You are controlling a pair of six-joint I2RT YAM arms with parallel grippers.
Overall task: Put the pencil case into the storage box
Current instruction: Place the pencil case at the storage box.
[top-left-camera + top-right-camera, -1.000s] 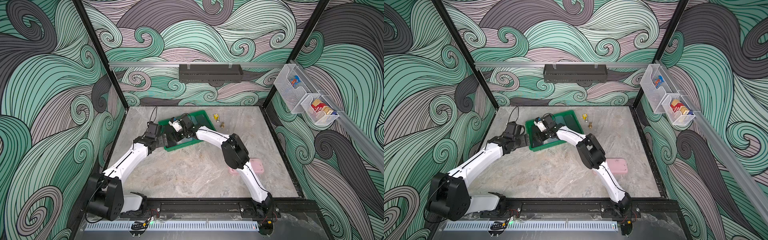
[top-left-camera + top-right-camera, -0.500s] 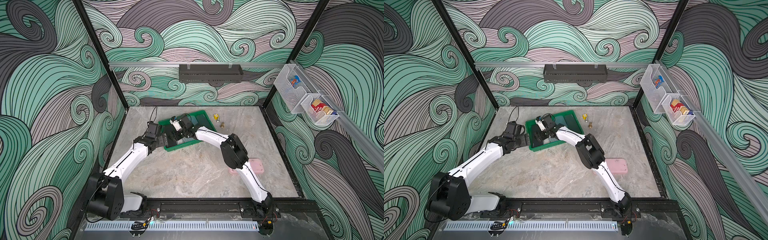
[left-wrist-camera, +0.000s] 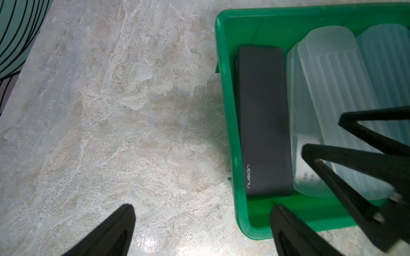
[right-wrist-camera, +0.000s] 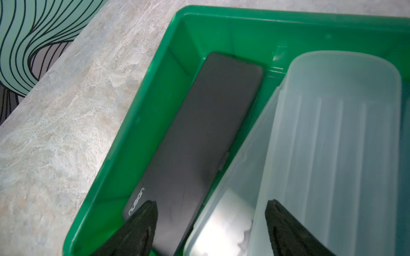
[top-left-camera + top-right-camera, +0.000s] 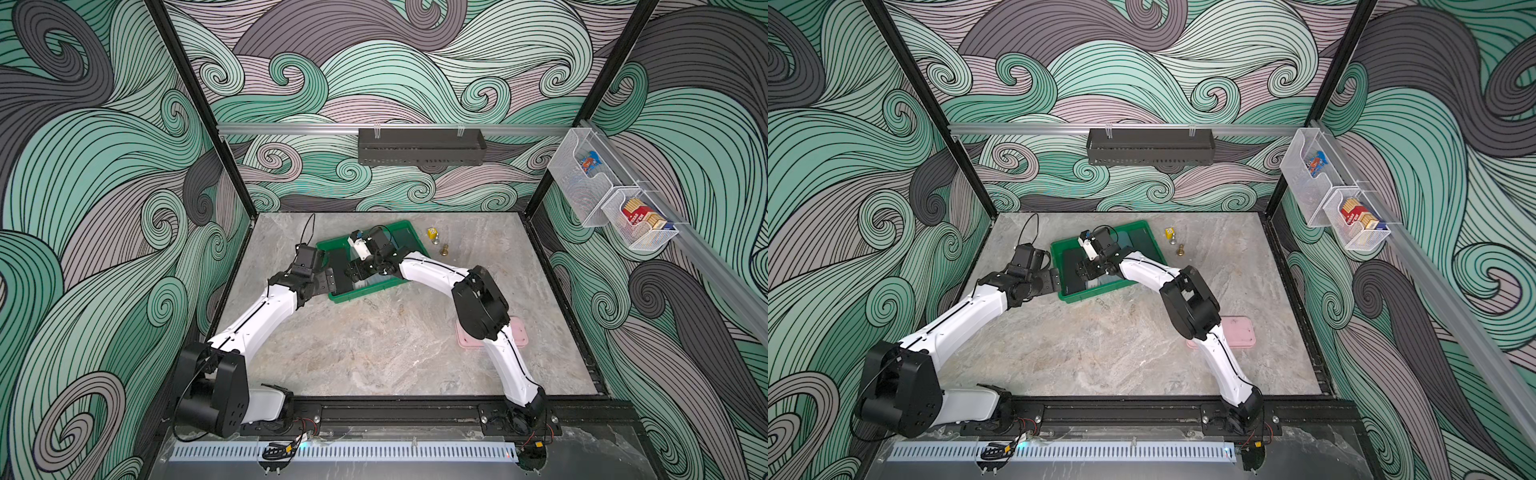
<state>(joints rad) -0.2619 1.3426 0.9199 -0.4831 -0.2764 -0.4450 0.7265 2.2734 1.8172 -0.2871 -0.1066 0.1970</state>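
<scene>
The work surface is a grey-beige marbled stone-look tabletop point(image 5: 374, 353), matt and veined. It is closed in on three sides by wall panels printed with swirling waves in green, mauve and charcoal point(image 5: 83, 174), with black metal posts point(image 5: 195, 108) at the corners. A silver aluminium rail point(image 5: 291, 129) crosses the back wall and carries a long black perforated trough point(image 5: 420, 146). Two white wire mesh baskets point(image 5: 590, 187) holding coloured packets hang on the wall at the right arm's side. Toward the back of the tabletop, set askew, sits the shallow bright green plastic storage box point(image 5: 361, 294). Inside it, a flat black rectangular pencil case point(image 3: 264, 122) lies along the wall nearest the left arm. Just beside that is a frosted translucent ribbed pencil case point(image 3: 328, 93), with a second pale translucent case point(image 3: 386, 66) beyond. The right gripper point(image 4: 211, 202) hovers low over the box, fingers apart, one tip above the black case and one above the frosted one, clamping nothing visible. The left gripper point(image 3: 203, 207), spread wide and empty, straddles the box's corner, one finger over bare tabletop and one over the rim. A pink rounded rectangular pencil case point(image 5: 1239, 332) lies on the tabletop well apart from the box, partly hidden by the right arm's elbow. A small yellow-topped piece point(image 5: 432, 233) and a small brass-coloured piece point(image 5: 444, 250) stand near the box.
</scene>
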